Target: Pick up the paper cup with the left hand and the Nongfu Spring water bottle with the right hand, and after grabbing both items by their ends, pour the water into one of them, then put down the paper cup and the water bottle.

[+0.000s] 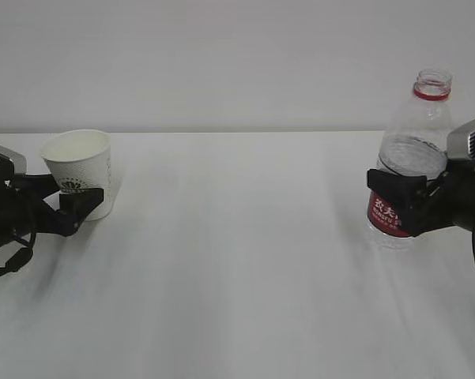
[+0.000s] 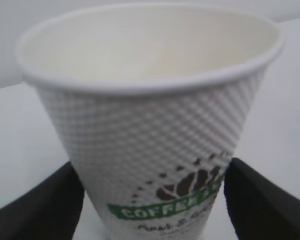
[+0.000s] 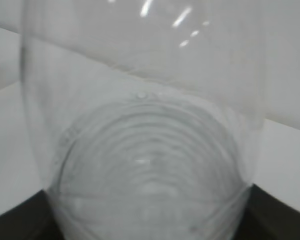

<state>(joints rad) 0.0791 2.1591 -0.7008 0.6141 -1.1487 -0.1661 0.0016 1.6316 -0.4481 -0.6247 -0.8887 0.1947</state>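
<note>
I see a plain white table (image 1: 237, 260) w/ a blank pale wall behind. My left gripper (image 1: 73, 204), jaws set wide, surrounds, not yet gripping, the paper cup (image 1: 81, 172) low on its body at far left; cup upright, tilted slightly. Right gripper (image 1: 407, 193), spread approx bottle-width, grips the Nongfu Spring water bottle (image 1: 411, 158) mid-body at far right, uncapped, water (image 3: 150, 170) inside.

Items counted: one cup (image 1: 80, 170), white paper, printed logo. One bottle (image 1: 409, 162), clear plastic, red label, uncapped. Two hands, one left (image 1: 73, 207) and one right (image 1: 403, 201). One surface (image 1: 237, 268), white, carrying everything.
</note>
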